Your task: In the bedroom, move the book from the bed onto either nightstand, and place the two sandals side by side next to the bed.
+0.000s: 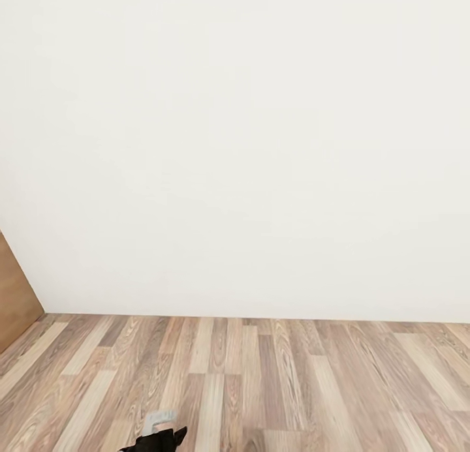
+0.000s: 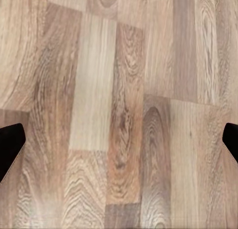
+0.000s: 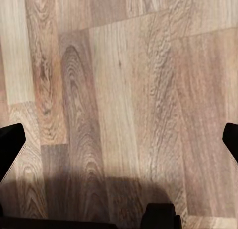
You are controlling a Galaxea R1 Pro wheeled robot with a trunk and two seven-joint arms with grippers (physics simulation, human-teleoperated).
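I face a bare white bedroom wall above a light wood-plank floor. The book, the bed, the nightstand and the two sandals are out of view. In the left wrist view, my left gripper hangs open over bare planks, its dark fingertips at the picture's edges with nothing between them. My right gripper is likewise open over the floor and holds nothing. A dark piece of my left arm pokes in at the bottom of the head view.
A brown wooden door stands at the left, where wall and floor meet. The wall runs across the whole view close ahead. A dark shadow and a black robot part lie on the planks under the right gripper.
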